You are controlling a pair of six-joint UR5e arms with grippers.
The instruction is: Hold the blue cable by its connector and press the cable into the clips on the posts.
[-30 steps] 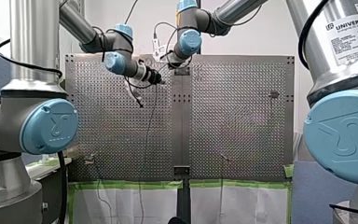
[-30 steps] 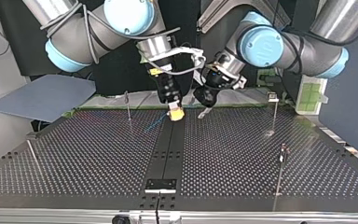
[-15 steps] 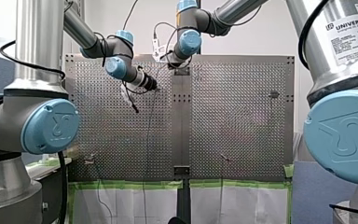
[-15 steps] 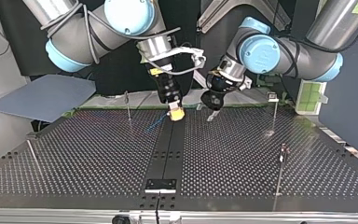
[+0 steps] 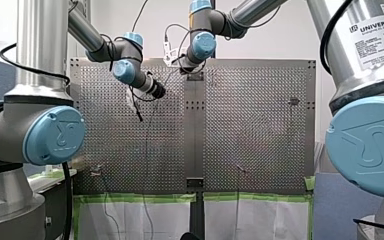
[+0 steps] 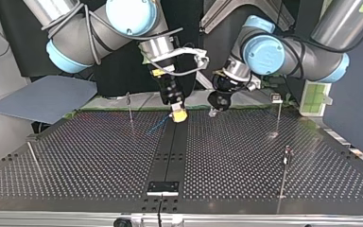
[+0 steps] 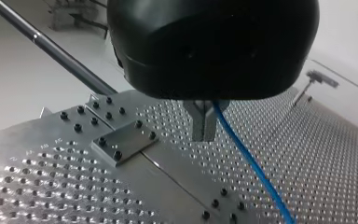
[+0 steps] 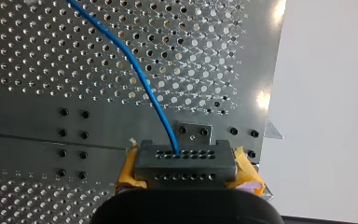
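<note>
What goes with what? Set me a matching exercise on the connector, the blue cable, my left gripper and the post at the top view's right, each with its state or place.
1. connector
2. blue cable
3. left gripper
4. post

A. metal fingers together
B. stands apart from both grippers
C. clamped between the yellow pads of the right gripper
D. runs from the connector over the perforated table

Pairs: 1-C, 2-D, 3-A, 4-B.
</note>
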